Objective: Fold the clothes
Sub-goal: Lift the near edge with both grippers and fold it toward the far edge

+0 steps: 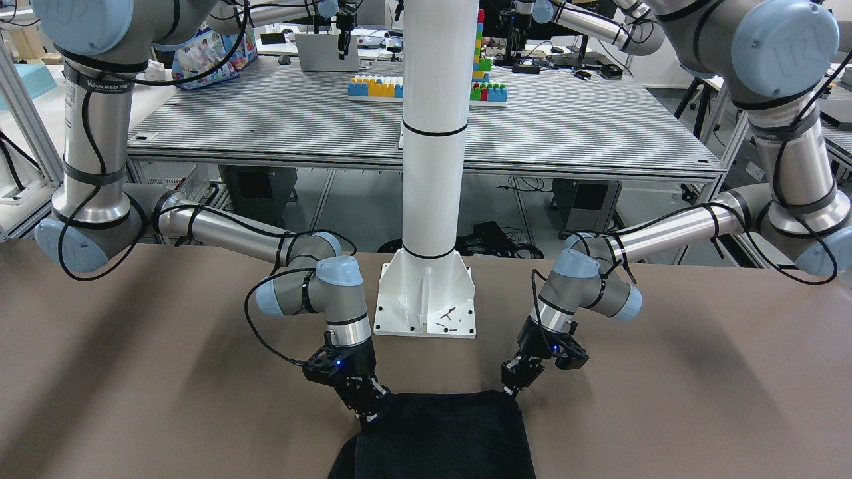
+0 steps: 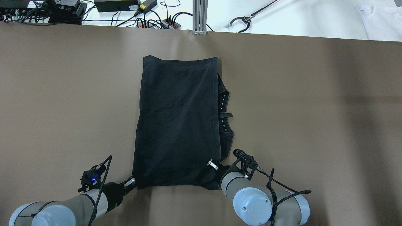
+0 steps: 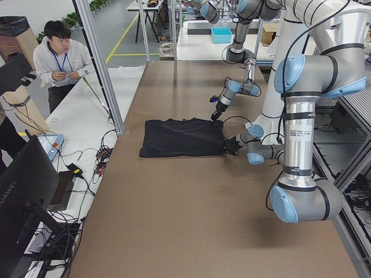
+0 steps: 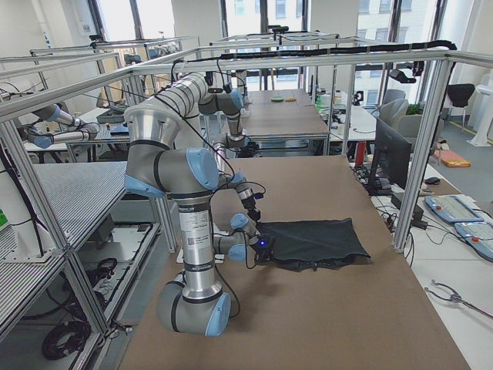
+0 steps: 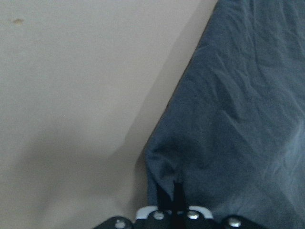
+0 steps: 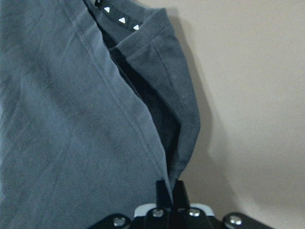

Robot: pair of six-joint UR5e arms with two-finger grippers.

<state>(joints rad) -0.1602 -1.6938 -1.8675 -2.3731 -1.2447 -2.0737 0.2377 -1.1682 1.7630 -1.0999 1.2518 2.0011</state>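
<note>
The black garment (image 2: 177,122) lies flat on the worktop (image 2: 62,94). It is folded lengthwise, and its collar shows past the right edge of the upper layer.

Left tool (image 2: 131,181): narrow, fingers pinched on the garment's left corner on the robot's side.

Right tool (image 2: 212,164): narrow, fingers pinched on the hem of the upper layer at the right corner on the robot's side.

Both forearms extend low over the worktop. The wrists are bent down and angled inward toward the garment's edge.
</note>
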